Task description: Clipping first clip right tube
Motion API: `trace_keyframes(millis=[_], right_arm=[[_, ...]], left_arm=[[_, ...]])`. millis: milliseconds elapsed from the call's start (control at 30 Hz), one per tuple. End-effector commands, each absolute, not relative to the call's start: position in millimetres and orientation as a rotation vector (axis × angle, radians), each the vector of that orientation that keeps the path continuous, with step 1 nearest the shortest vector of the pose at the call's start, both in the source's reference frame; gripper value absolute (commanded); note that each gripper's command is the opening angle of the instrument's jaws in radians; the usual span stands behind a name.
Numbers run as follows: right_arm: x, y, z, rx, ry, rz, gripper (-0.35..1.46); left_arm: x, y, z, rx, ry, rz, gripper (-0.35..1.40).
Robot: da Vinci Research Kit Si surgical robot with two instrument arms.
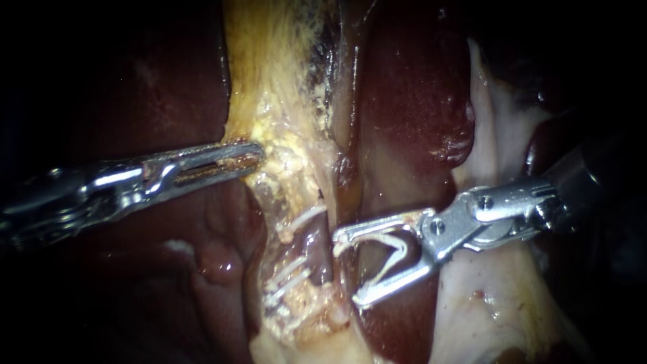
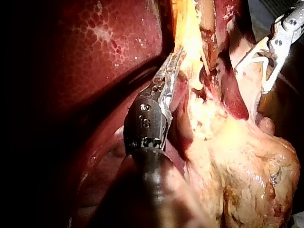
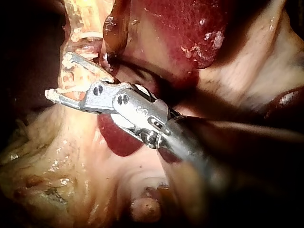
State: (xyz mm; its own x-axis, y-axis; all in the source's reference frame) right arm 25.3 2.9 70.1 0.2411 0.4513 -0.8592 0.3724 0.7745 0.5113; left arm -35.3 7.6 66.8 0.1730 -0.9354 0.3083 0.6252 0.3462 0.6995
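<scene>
One open white V-shaped clip [image 1: 393,255] sits in the right instrument [image 1: 347,268]; its end effector stands wide apart, both jaws seating the clip. Just ahead of its tips runs the right tube [image 1: 342,192], thin, brownish, glistening and bare. The neighbouring tube [image 1: 314,248] beyond carries three applied clips [image 1: 301,218]. The left instrument [image 1: 259,155] has its end effector clamped on yellow fatty tissue [image 1: 283,145].

Strong light fell on the middle and sank to near-black shadow all round, while a sliver of dull grey-blue surface [image 2: 264,8] beyond could not be identified.
</scene>
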Motion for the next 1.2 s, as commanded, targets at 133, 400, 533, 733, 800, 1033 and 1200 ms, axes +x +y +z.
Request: trace_keyframes(millis=[133, 400, 533, 733, 800, 1033, 1200], right_arm=[[25.5, 2.8, 70.0, 0.740, 1.365, 0.061, 0.56], [25.8, 2.3, 70.8, 0.784, 1.338, 0.114, 0.56], [26.2, 2.0, 72.4, 0.833, 1.307, 0.169, 0.55], [26.5, 1.4, 75.3, 0.857, 1.242, 0.201, 0.54], [26.8, 1.2, 76.2, 0.863, 1.226, 0.212, 0.54], [27.9, 0.9, 78.3, 0.872, 1.193, 0.244, 0.53], [27.7, 1.5, 79.2, 0.839, 1.154, 0.262, 0.53]], left_arm=[[-35.3, 7.6, 66.8, 0.469, -0.799, -1.166, -0.35], [-34.5, 7.9, 65.5, 0.480, -0.796, -1.170, -0.35], [-32.7, 8.8, 62.6, 0.466, -0.786, -1.172, -0.35], [-30.6, 10.5, 57.0, 0.438, -0.817, -1.180, -0.35], [-30.4, 10.8, 55.5, 0.429, -0.820, -1.178, -0.35], [-30.4, 10.8, 53.1, 0.423, -0.818, -1.171, -0.35], [-30.4, 10.6, 52.7, 0.422, -0.817, -1.173, -0.35]])
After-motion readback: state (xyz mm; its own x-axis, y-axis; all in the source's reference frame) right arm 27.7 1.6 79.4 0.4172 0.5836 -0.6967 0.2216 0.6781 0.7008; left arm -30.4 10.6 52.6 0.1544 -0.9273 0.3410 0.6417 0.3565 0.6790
